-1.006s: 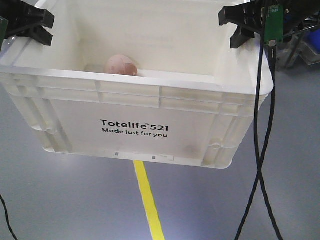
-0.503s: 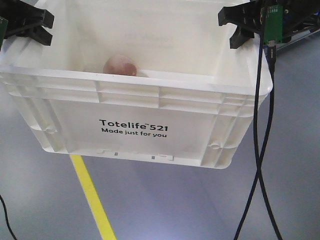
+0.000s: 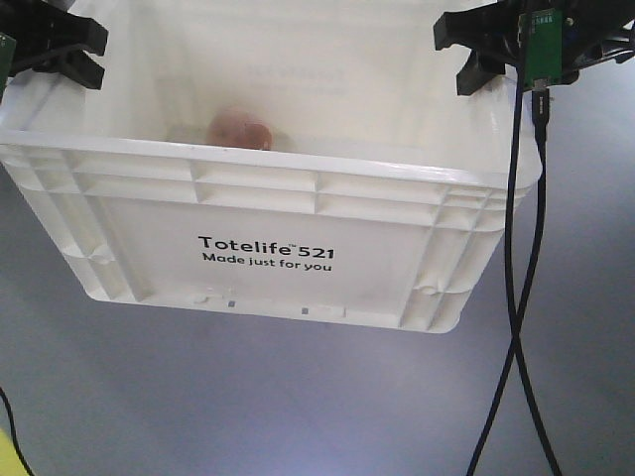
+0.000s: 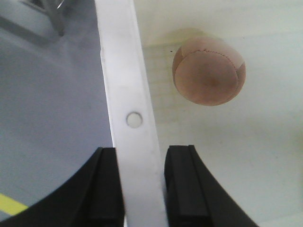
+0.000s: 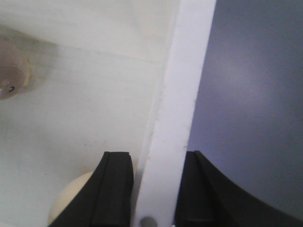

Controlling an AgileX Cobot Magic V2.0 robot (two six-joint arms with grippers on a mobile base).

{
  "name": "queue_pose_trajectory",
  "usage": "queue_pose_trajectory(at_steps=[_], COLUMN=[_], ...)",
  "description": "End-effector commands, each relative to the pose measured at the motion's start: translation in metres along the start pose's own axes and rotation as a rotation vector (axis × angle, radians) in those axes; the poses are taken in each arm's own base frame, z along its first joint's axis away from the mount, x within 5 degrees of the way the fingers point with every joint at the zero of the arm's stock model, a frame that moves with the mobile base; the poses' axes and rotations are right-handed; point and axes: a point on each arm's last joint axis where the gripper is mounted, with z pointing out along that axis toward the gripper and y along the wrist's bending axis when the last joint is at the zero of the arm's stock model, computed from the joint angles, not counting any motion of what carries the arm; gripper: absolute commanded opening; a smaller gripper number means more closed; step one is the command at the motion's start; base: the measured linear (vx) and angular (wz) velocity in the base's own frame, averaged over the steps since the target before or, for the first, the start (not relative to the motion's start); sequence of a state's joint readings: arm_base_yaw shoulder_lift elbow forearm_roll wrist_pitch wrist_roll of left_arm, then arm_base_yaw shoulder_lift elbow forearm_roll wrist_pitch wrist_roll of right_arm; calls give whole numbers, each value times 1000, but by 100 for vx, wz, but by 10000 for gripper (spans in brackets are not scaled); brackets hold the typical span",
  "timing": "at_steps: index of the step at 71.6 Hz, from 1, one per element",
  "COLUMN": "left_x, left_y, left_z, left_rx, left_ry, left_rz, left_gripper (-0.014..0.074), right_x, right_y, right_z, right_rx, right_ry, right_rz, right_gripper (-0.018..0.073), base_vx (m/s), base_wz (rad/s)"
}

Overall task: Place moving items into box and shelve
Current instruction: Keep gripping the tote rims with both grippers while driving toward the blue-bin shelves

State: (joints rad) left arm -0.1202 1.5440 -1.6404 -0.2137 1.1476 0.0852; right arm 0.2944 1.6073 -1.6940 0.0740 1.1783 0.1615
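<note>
Now the box [image 3: 260,213] hangs above the grey floor [image 3: 298,407], gripped at both ends. Its left rim [image 4: 129,80] is pinched between the left jaws and its right rim [image 5: 182,99] between the right jaws, both clamped tight on the plastic. Inside lie a pinkish ball [image 4: 209,71] and a cream ball [image 5: 71,198].

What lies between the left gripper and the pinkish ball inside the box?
Only the bare inside of the box, as the left wrist view shows. The left gripper, shut on the box, stands apart from the pinkish ball.
</note>
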Motion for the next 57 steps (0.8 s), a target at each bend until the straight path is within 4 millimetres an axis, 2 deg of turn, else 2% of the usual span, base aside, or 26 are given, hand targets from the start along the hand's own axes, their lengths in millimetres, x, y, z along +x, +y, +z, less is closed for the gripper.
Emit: queue_pose_trajectory(at_steps=[1,29,57], left_x=[-14,-14,-14], left_y=[-22,-22,-22], left_z=[-37,-37,-37], left_rx=[128,128,128], left_ry=[-213,-213,-213], left_rz=[-20,-19,-19], left_gripper=[-17,-17,-17], right_x=[-11,-11,-11], right_y=[16,16,16], right_z=[-37,-37,-37], right_rx=[-129,-130,-133], right_ry=[-196,-197,-196], right_rz=[-9,-8,-7], right_gripper=[-12,-12,-12], base_vx=[29,27,27], base_wz=[-74,-71,-57])
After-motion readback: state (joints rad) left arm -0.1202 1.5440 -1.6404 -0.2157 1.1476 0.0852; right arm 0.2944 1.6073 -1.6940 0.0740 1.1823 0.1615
